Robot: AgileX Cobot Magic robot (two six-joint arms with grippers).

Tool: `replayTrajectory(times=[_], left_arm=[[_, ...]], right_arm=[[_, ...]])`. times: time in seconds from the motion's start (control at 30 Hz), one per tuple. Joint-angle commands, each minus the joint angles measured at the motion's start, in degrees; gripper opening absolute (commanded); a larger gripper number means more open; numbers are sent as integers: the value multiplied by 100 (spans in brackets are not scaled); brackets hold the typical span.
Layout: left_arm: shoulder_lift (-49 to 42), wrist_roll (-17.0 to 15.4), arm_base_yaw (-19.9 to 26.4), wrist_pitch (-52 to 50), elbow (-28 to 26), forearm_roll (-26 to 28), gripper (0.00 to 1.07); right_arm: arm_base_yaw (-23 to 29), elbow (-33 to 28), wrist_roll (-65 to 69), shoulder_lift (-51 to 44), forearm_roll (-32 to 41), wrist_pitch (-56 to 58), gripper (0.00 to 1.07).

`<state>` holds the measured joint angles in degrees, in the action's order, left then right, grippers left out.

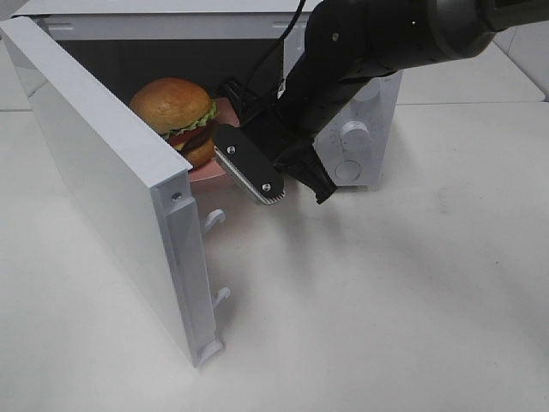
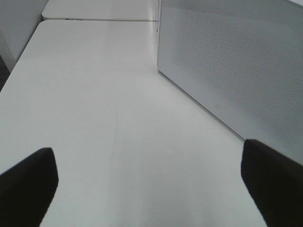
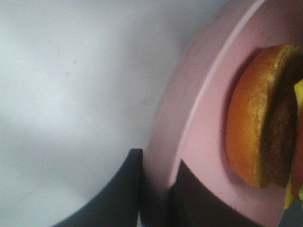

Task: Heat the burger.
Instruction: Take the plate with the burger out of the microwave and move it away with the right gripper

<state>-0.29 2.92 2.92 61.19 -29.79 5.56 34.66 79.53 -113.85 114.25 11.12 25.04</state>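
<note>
The burger (image 1: 176,107), with a golden bun, lettuce and a dark patty, rests on a round pink plate (image 1: 204,172) in the mouth of the open white microwave (image 1: 371,94). My right gripper (image 1: 220,160) reaches in from the right and is shut on the plate's near rim. In the right wrist view the gripper (image 3: 156,189) has one dark finger on either side of the plate (image 3: 203,118) edge, and the burger (image 3: 255,118) sits just beyond. My left gripper (image 2: 149,184) is open over bare table, with nothing between its fingers.
The microwave door (image 1: 103,163) swings out to the left toward the front, with its latch hooks on the front end. Its perforated panel (image 2: 227,61) stands close beside my left gripper. The control knobs (image 1: 353,133) are on the right of the microwave. White table (image 1: 386,300) lies in front.
</note>
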Motion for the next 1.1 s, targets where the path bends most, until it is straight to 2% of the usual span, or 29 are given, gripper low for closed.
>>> replayTrajectory(times=[0.03,0.1,0.3,0.37,1.1], left_arm=[[-109,-34,11,6,23,0,98],[-109,-34,11,6,23,0,98],[-109,-34,11,6,23,0,98],[-109,-34,11,6,23,0,98],[-109,-34,11,6,23,0,98]], right_arm=[[-6,-63,-74,-275,183,-372,0],[-6,-527,-74,-596,183,-544,0],[-6,-1112,-74,-1008,178,-779,0],[-6,-1495,-74,-1272,166,-894,0],[-6,-3598,378,-3186,166,-1495,0]])
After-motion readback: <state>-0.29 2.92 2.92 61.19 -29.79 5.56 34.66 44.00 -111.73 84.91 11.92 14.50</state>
